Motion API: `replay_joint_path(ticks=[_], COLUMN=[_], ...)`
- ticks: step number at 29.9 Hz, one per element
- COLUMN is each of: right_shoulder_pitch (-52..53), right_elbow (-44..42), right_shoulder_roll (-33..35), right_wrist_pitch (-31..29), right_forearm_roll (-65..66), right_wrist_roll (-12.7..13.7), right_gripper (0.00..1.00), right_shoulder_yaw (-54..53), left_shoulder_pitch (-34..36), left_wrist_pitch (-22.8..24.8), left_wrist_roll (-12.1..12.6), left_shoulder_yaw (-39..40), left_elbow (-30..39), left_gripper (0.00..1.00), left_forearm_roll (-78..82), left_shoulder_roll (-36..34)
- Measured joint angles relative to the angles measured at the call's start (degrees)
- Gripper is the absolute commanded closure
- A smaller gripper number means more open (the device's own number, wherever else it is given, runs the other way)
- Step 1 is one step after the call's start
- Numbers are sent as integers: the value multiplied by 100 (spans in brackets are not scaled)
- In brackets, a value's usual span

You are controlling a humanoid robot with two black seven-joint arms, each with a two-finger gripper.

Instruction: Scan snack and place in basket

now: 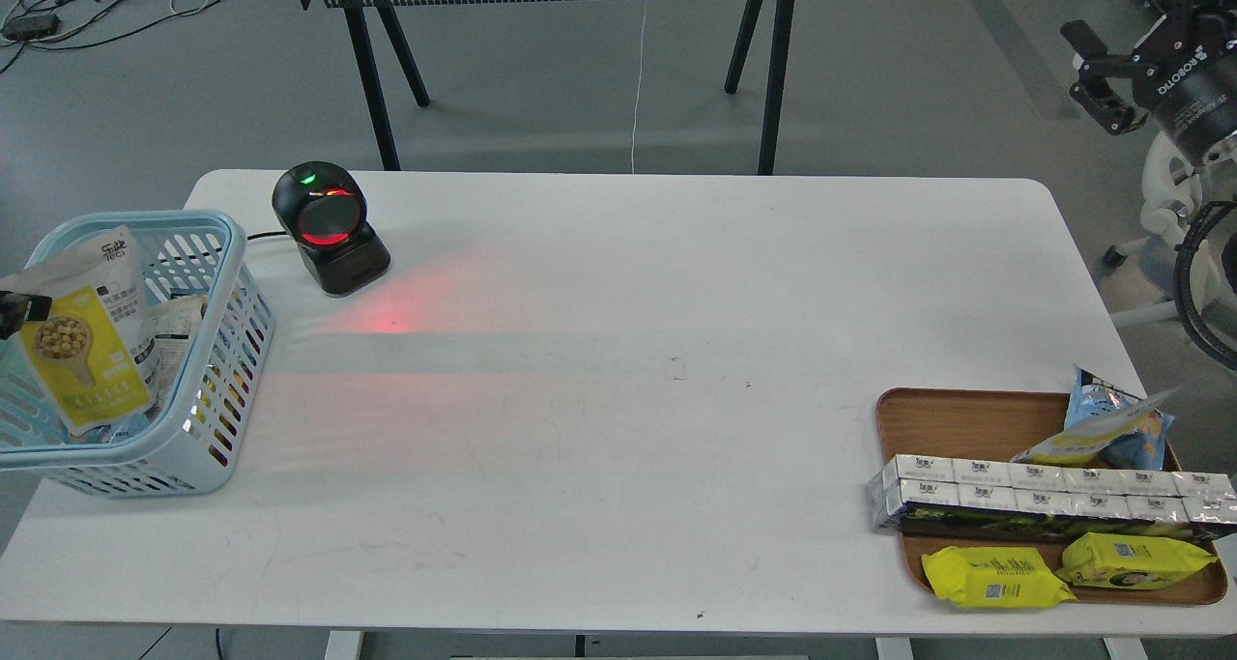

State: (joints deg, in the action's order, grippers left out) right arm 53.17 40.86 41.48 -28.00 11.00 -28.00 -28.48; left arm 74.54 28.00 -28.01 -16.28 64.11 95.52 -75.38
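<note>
The snack point(82, 336), a pouch with a white top and a yellow lower part picturing beige balls, stands upright inside the light blue basket point(227, 351) at the table's left edge. It rests on other packs in there. Only a black fingertip of my left gripper point(17, 310) shows at the view's left edge. It sits against the pouch's left edge and is letting go of it. My right gripper point(1082, 71) is raised off the table at the upper right, with its fingers apart and empty.
A black barcode scanner point(329, 227) glows red at the back left, just right of the basket, and casts red light on the white table point(618, 399). A brown wooden tray point(957, 418) at the front right holds yellow packs, boxed cartons and a blue-and-yellow bag.
</note>
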Motion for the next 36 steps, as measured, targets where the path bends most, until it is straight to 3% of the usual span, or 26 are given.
replay_joint_path(ticks=[2,4,12,18,23,26,31,36], right_shoulder_pitch=[-3,-8,-6,96,240,320,312,296], right_elbow=[0,0,71,92,98,79,59,47], right_shoulder_roll=[0,-3,-65,-305,-437,-446,-453,-650], right_wrist_pitch=[0,0,0,1,-1,0,0,1], right_forearm_roll=[0,1,6,5,12,24,87,94], right_wrist_roll=[0,0,0,0,0,0,0,0], right_gripper=[1,1,1,1,1,1,1,1], right_shoulder_yaw=[0,0,17,15,13,47,212,420], left_shoulder_pitch=[16,46,47,28,2,-80,-320,-607], left_wrist_pitch=[0,0,0,0,0,0,0,0], left_wrist_roll=[0,1,2,3,2,3,3,1], left_shoulder_yaw=[49,233,1527,2203,2377,2451,3076,3574], left_elbow=[-3,-5,-331,-414,-554,-1027,-1774,-2055], left_gripper=[36,16,11,9,9,9,9,8], left_forearm_roll=[-23,-96,-1245,-3886,-6116,-6868,-7103,-7092], left_shoulder_roll=[-6,-30,102,713,1547,2346,3414,3904])
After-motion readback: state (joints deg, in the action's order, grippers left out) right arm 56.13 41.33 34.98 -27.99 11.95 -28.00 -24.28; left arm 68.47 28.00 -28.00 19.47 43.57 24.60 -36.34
